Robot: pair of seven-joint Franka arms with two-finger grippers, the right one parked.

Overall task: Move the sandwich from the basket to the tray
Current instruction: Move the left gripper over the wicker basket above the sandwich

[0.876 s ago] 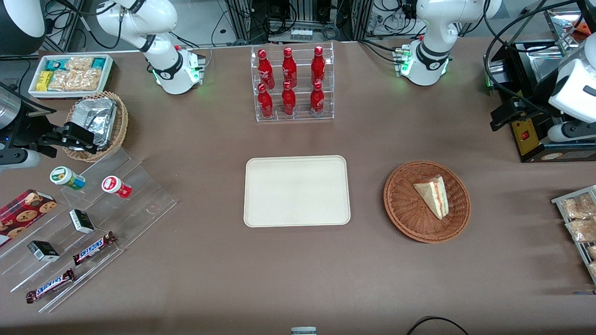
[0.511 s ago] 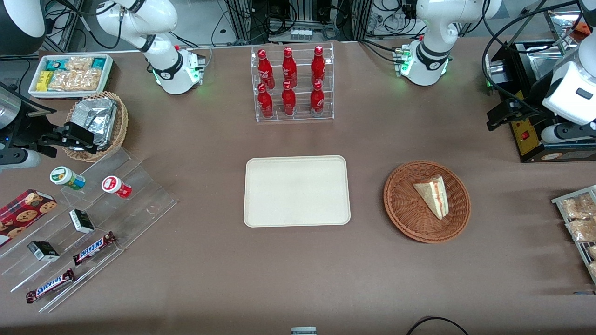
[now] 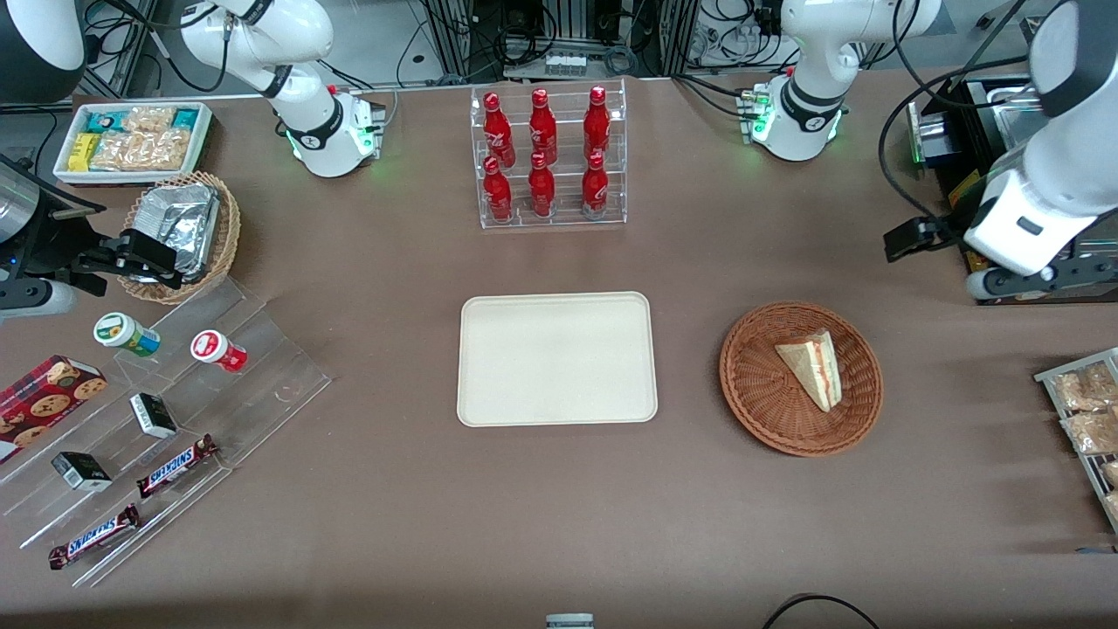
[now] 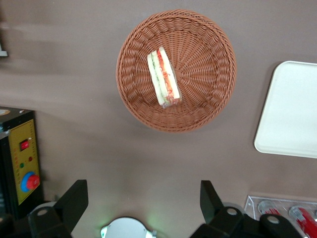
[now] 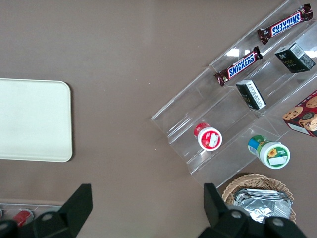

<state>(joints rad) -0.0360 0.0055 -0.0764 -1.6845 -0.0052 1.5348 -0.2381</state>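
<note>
While the round reddish-brown woven wicker basket (image 3: 801, 378) sits on the brown table toward the working arm's end in the front view, the small triangular white-bread sandwich (image 3: 812, 367) with red and green filling lies inside it, off-centre, its long cut edge showing the filling. Beside the basket, near the table's middle, lies the flat cream-beige rectangular tray (image 3: 557, 359), apart from the basket and bare. Farther from the front camera than the tray stands a clear acrylic rack of red bottles (image 3: 548, 157). The white left arm's black gripper (image 3: 908, 238) hangs above the table farther from the camera than the basket, well apart from the sandwich and holding nothing; this view does not show how its fingers stand. From the left wrist camera, the two dark fingers (image 4: 74, 201) are spread wide with bare table between them, so the gripper (image 4: 142, 200) is open and empty above the table near the basket (image 4: 193, 106). The sandwich (image 4: 164, 78) lies in the basket on its side, green and red layers between pale bread, and a corner of the tray (image 4: 290, 111) shows just beside the basket. From the right wrist camera, an end of the tray (image 5: 34, 120) shows next to a clear stepped acrylic display stand (image 5: 233, 99) carrying snack bars and small tubs.
</note>
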